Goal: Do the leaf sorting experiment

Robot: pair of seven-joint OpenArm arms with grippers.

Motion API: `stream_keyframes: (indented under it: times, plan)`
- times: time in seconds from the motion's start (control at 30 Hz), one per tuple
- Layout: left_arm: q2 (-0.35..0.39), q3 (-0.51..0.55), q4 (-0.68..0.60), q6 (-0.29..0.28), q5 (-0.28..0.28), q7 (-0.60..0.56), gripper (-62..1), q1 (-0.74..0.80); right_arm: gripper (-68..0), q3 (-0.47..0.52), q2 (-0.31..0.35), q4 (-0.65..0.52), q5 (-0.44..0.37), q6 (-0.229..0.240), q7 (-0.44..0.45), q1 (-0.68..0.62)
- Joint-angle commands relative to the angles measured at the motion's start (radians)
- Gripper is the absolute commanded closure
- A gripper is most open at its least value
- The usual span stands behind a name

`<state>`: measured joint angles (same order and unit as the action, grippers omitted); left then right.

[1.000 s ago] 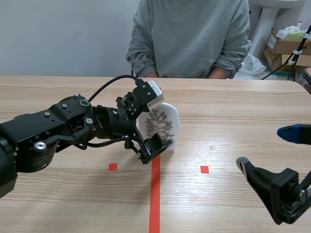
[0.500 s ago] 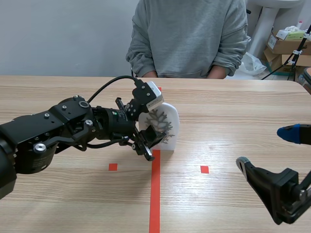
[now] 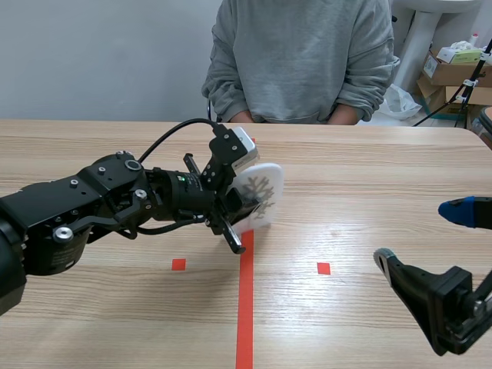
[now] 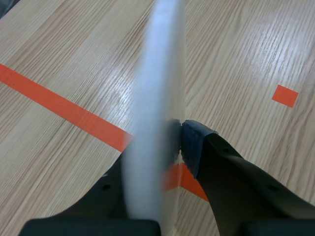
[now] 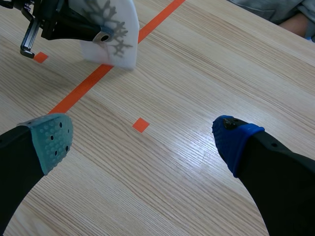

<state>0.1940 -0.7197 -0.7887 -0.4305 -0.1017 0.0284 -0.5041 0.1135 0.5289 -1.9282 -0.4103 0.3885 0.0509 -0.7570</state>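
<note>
Here, left pincer [image 3: 243, 221] clamping leaf card [image 3: 264, 181], tilted

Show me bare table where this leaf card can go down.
Bare table runs from the leaf card across to the right gripper, open. Crowded only around the left gripper, shut on the card.

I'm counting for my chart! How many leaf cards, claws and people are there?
Leaf card: 1
Claws: 2 (left claw, right claw)
Person: 1
Total: 4
</note>
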Motion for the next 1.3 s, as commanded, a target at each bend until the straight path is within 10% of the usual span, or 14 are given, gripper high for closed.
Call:
stream_keyframes:
  times: [0.0,0.47,0.63,0.97,1.27]
  plan:
    - [-0.002,0.011,-0.014,0.0,-0.01,-0.013,-6.3,-0.005,-57.8,0.01,0.008,-0.004,-0.008,0.0,0.011,0.012]
    - [0.017,0.015,-0.051,-0.004,-0.031,-0.001,-5.5,-0.001,-57.8,0.01,0.008,-0.004,-0.008,0.0,0.011,0.012]
    - [0.102,0.04,-0.215,-0.03,-0.222,0.084,-5.5,0.039,-57.8,0.01,0.008,-0.004,-0.008,0.0,0.012,0.012]
    - [0.173,0.419,-0.39,-0.142,-0.464,0.209,-5.5,0.242,-57.8,0.01,0.008,-0.004,-0.008,0.001,0.004,0.04]
    - [0.195,0.632,-0.293,0.058,-0.392,0.174,-5.5,0.23,-57.8,0.01,0.008,-0.004,-0.008,0.0,0.0,0.043]
